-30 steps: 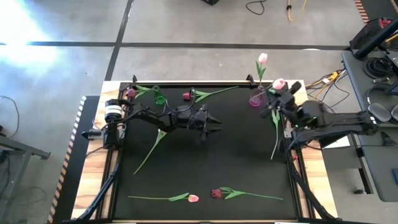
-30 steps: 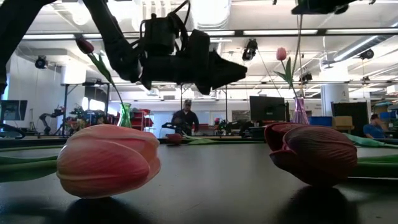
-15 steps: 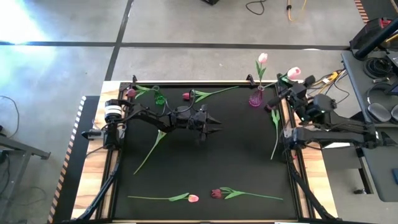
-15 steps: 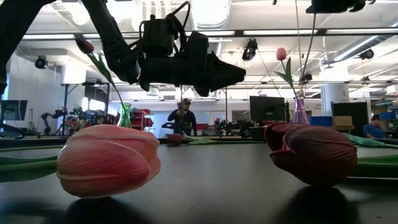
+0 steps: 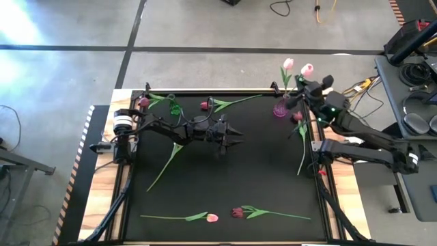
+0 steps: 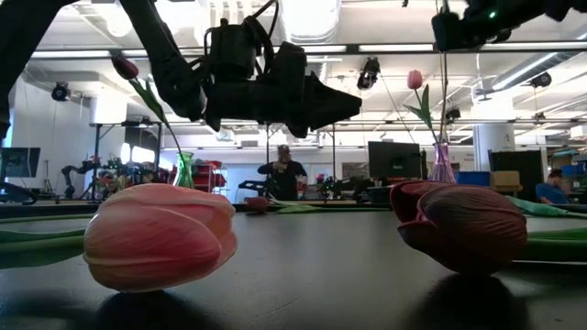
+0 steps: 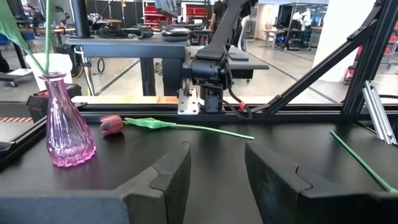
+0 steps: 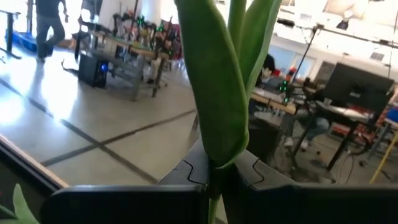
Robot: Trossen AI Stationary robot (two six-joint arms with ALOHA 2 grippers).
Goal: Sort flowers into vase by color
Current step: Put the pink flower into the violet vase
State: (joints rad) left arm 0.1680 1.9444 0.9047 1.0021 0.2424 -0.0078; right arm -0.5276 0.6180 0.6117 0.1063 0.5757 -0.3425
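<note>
The right gripper (image 5: 305,89) is clamped on the stem of a pale pink tulip (image 5: 307,70), held upright beside the pink vase (image 5: 280,108) at the far right corner of the worktop (image 5: 259,171); that vase already holds one pink tulip. You should expect a light, springy stem with a soft head: grip low on the stem, below the leaves, never the bloom. The left gripper (image 5: 234,139) hovers mid-worktop, fingers apart and empty. A maroon tulip (image 5: 205,104) lies near the green vase (image 5: 175,108); two more flowers rest at the near edge.
</note>
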